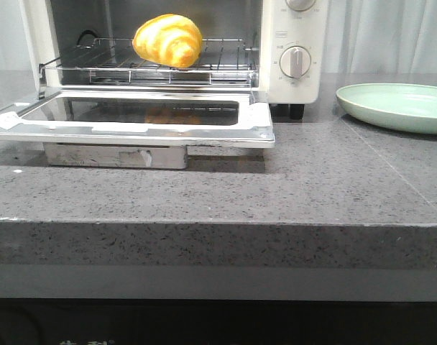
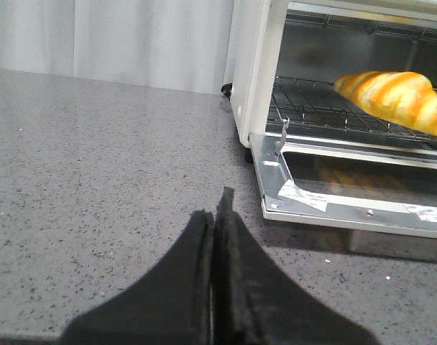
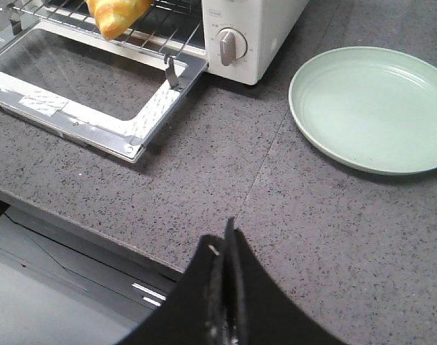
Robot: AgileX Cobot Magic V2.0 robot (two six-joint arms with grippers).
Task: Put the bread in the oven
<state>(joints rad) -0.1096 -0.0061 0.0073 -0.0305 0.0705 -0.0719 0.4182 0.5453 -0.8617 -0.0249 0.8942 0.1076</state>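
Note:
The bread (image 1: 168, 40), a glossy golden-orange striped roll, lies on the wire rack (image 1: 146, 66) inside the cream-white oven (image 1: 294, 50). The oven's glass door (image 1: 132, 115) is folded down flat and open. The bread also shows in the left wrist view (image 2: 398, 97) and in the right wrist view (image 3: 114, 16). My left gripper (image 2: 215, 212) is shut and empty, low over the counter to the left of the oven. My right gripper (image 3: 226, 233) is shut and empty, over the counter's front edge right of the door. Neither gripper shows in the front view.
A pale green plate (image 1: 398, 106) sits empty on the counter right of the oven; it also shows in the right wrist view (image 3: 373, 108). The grey speckled counter (image 1: 276, 187) ends at a front edge (image 1: 218, 224). A white curtain hangs behind.

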